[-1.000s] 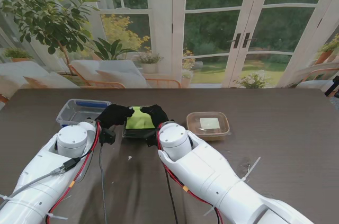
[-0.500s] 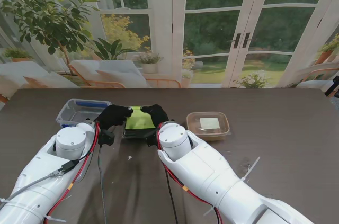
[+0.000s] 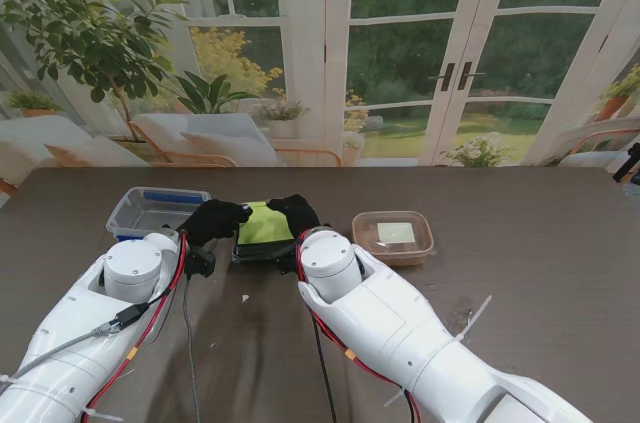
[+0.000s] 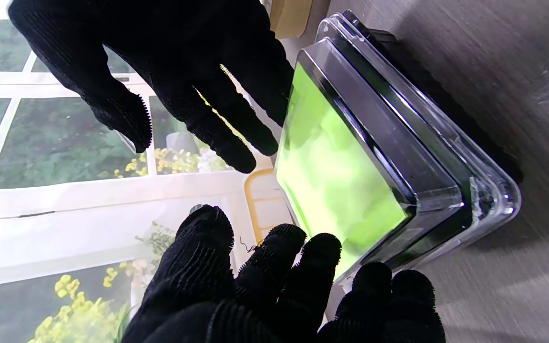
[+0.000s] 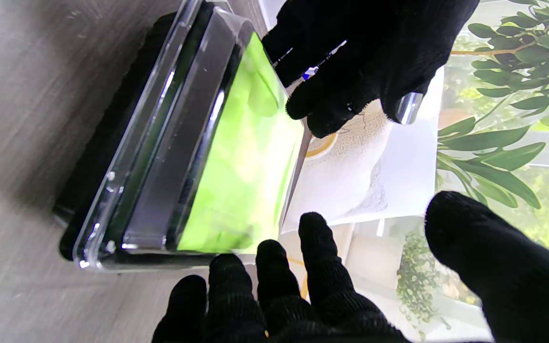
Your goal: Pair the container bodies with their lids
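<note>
A black container body with a clear lid bearing a green label sits on the dark table, straight ahead of me. My left hand is at its left side and my right hand at its right side, both in black gloves. In the left wrist view the lid rests on the body, and the left hand has spread fingertips at its edge. The right wrist view shows the lid beside the right hand, whose thumb stands well away. Neither hand wraps the lid.
A clear tub with something blue inside stands left of the hands. A brownish translucent tub with a lid on it stands to the right. Small white scraps lie on the table nearer to me.
The green-labelled lid has shifted slightly and now lies flatter on the black body. Both hands stay at its sides with barely any movement.
</note>
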You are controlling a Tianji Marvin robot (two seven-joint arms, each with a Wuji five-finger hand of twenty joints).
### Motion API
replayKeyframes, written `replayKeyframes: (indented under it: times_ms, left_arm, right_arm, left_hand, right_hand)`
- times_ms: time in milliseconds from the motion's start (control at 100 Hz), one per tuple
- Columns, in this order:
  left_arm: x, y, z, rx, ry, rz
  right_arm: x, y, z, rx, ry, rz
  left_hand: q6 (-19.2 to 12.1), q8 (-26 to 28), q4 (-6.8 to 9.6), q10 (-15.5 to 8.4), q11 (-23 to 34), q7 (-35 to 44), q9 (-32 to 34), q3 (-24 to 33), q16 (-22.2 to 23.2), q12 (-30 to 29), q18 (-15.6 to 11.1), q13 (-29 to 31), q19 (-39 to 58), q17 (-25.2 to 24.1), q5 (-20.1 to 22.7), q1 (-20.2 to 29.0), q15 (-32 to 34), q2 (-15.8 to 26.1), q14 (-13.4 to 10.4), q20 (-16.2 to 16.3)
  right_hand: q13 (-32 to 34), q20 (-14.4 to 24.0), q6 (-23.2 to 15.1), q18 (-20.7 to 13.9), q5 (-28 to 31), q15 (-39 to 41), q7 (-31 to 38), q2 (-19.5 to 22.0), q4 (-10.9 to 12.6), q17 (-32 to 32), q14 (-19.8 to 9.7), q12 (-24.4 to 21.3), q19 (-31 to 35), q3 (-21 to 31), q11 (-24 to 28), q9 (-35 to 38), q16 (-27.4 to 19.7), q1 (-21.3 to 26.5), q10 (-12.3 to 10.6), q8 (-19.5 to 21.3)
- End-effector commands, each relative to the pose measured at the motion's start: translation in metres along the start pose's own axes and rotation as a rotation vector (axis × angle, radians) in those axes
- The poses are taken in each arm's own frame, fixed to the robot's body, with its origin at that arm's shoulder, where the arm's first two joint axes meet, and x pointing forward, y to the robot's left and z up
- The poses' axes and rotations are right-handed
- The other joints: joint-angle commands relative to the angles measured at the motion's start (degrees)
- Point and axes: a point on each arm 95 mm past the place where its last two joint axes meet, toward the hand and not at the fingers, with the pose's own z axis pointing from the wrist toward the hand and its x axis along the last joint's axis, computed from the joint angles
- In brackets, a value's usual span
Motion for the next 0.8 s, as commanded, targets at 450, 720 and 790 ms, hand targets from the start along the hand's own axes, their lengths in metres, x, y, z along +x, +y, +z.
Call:
replayKeyframes:
  times_ms: [450, 720, 790]
  left_arm:
    - [0.0011, 0.0008, -0.0004, -0.024, 0.004, 0.021]
    - [0.0015, -0.0013, -0.0028, -0.018, 0.008, 0.033]
    - [0.0015, -0.0018, -0.0031, -0.018, 0.009, 0.035]
  right_arm:
    - [-0.0005, -0.0011, 0.0018, 0.018, -0.005, -0.011]
    - [-0.0007, -0.0018, 0.0014, 0.018, -0.004, -0.011]
    - [-0.0005, -0.0017, 0.0018, 0.016, -0.004, -0.012]
  left_hand:
    - [-0.86, -0.30, 1.99, -2.17, -0.24, -0.62, -1.73, -0.06, 1.15, -0.44, -4.54, -1.07, 0.98, -0.94, -1.24, -0.60, 2.64, 0.05, -3.69, 1.28]
    - [-0.95, -0.31, 1.96, -2.29, -0.30, -0.64, -1.95, 0.07, 1.12, -0.48, -4.64, -1.21, 0.96, -0.97, -1.32, -0.77, 2.63, 0.04, -3.77, 1.40]
    - [-0.94, -0.32, 1.95, -2.25, -0.30, -0.66, -1.98, 0.11, 1.11, -0.48, -4.75, -1.24, 0.94, -1.01, -1.38, -0.81, 2.64, 0.03, -3.81, 1.42]
  right_hand:
    - [2.32, -0.16, -1.30, 0.24, 0.78, 1.98, 0.19, -1.58, 0.23, 8.27, -2.07, 0.73, 0.78, 0.72, 0.74, 0.52, 1.03, 0.00, -2.33, 1.21]
    - [2.29, -0.04, -1.28, 0.43, 0.72, 2.01, 0.16, -1.57, 0.24, 8.29, -2.00, 0.72, 0.65, 0.71, 0.70, 0.51, 1.01, -0.01, -2.37, 1.21]
    - [2.30, 0.00, -1.25, 0.43, 0.69, 2.01, 0.16, -1.55, 0.24, 8.29, -2.02, 0.72, 0.62, 0.72, 0.69, 0.52, 1.00, -0.02, -2.38, 1.22]
